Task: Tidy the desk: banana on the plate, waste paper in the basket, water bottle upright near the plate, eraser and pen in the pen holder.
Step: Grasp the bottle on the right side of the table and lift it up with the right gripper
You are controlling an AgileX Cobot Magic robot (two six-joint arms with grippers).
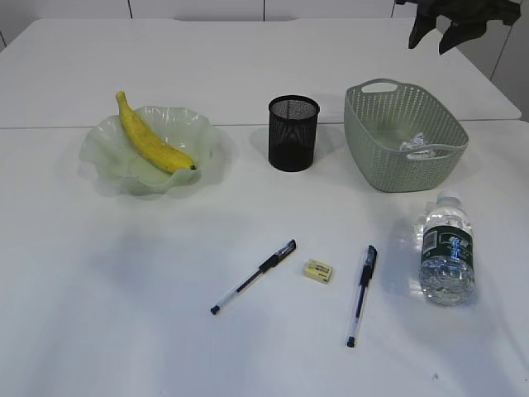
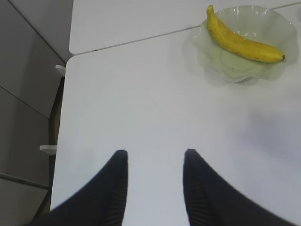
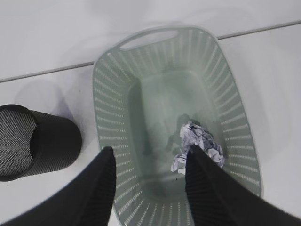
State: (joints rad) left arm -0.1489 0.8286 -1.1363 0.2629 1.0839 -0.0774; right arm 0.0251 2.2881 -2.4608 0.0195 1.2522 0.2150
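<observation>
Right pincer (image 3: 148,162): jaws apart, empty, hanging over the pale green perforated plastic basket (image 3: 112,84).
Waste paper: crumpled white paper ball (image 3: 197,141) on the basket floor, near the basket's right wall.
Left pincer (image 2: 155,162): jaws apart, holding nothing, over bare white table (image 2: 141,108), well left of the basket.
Likely next step: clear plastic water bottle (image 1: 447,252) lies on its side just in front of the basket; grip mid-body, squarely, since it is smooth and round.
Beyond: black mesh pen holder (image 1: 293,132) left of the basket; yellow eraser (image 1: 318,270) between two pens.

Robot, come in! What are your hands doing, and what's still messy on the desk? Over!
Both grippers open, empty. Yellow banana on green plate, crumpled paper in basket. Two pens, eraser loose; clear bottle on its side. Nothing blocking.
</observation>
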